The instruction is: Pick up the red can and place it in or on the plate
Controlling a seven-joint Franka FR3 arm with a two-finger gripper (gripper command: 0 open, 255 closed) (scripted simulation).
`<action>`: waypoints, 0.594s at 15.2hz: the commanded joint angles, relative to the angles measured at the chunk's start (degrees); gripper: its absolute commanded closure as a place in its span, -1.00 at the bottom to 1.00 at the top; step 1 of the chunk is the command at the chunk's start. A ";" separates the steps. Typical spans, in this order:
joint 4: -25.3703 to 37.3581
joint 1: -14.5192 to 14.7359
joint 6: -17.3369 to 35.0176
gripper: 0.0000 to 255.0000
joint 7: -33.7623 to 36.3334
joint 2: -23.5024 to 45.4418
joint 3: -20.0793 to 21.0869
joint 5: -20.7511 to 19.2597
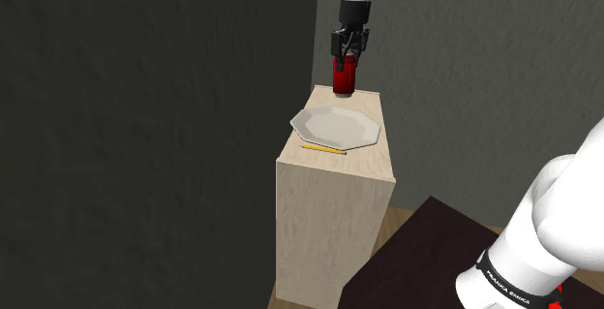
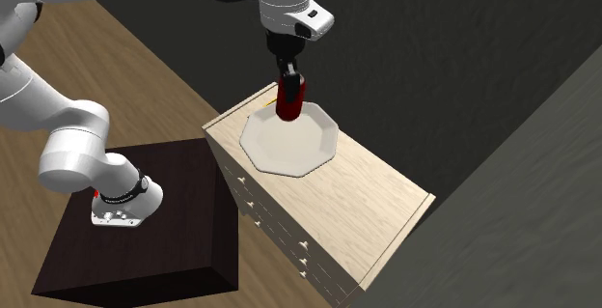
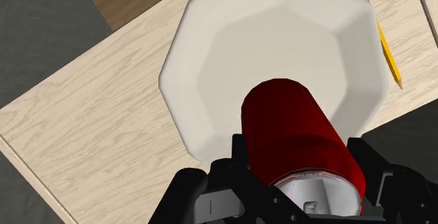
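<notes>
1. The gripper [image 1: 347, 53] points down from above, its fingers closed on the can's upper end, with open air all round it.
2. The red can [image 1: 343, 77] hangs nearly upright in that grip. It is clear of the dresser [image 1: 334, 220] and sits over the plate's middle.
3. The wrist view shows the can's lower end over the plate's flat middle, close to the centre rather than the rim.
4. The white, many-sided plate [image 1: 334, 126] lies flat and takes up most of the dresser top's width. In the shoulder view its 9 o'clock rim reaches the top's edge.
5. A yellow pencil [image 1: 322, 148] lies just beside the plate at its 6 o'clock in the shoulder view, between the rim and the near edge of the top.
6. In the second exterior view a long bare stretch of light wood runs from the plate toward 4 o'clock and ends near a grey wall.
7. In that view the drawer fronts face 7 o'clock, toward the dark stand [image 2: 145, 229], with a strip of wooden floor between them.
8. In the shoulder view dark walls stand behind the dresser at 12 o'clock and to its 9 o'clock side.
</notes>
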 commanded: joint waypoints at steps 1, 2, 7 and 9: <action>-1.55 0.63 0.85 1.00 1.53 -0.69 0.77 0.01; -2.45 0.62 1.64 1.00 1.54 -0.80 0.78 0.01; -6.71 0.61 5.54 1.00 1.59 -1.15 0.77 -0.02; -8.30 0.61 7.09 1.00 1.61 -1.20 0.77 -0.03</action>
